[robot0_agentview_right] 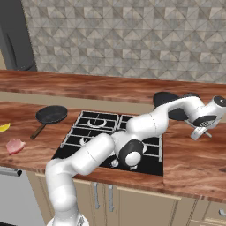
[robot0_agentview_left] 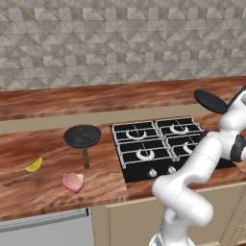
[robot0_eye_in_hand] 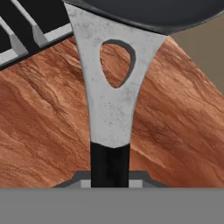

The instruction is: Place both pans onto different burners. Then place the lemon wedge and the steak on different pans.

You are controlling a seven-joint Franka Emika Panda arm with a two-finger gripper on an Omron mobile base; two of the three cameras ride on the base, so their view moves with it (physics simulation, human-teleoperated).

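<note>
My gripper (robot0_agentview_right: 201, 132) (robot0_eye_in_hand: 110, 181) is shut on the black handle of a pan (robot0_agentview_left: 210, 101) (robot0_agentview_right: 164, 99) (robot0_eye_in_hand: 148, 11). That pan hangs above the counter, just right of the cooktop (robot0_agentview_left: 158, 144) (robot0_agentview_right: 110, 132). Its silver handle bracket (robot0_eye_in_hand: 109, 105) runs up the middle of the hand view. The other pan (robot0_agentview_left: 82, 136) (robot0_agentview_right: 51, 114), with a brown handle, lies on the counter left of the cooktop. The lemon wedge (robot0_agentview_left: 34, 166) (robot0_agentview_right: 4, 127) and the steak (robot0_agentview_left: 73, 181) (robot0_agentview_right: 15, 146) lie on the counter in front of it. Nothing sits on the burners (robot0_agentview_left: 144, 154).
A raised wooden ledge (robot0_agentview_left: 96, 98) runs along the back under the tiled wall. Silver knobs (robot0_agentview_left: 153, 172) line the cooktop's front. A dark tall appliance (robot0_agentview_right: 15, 39) stands at the far left. My arm (robot0_agentview_right: 145, 123) arches over the cooktop's right side.
</note>
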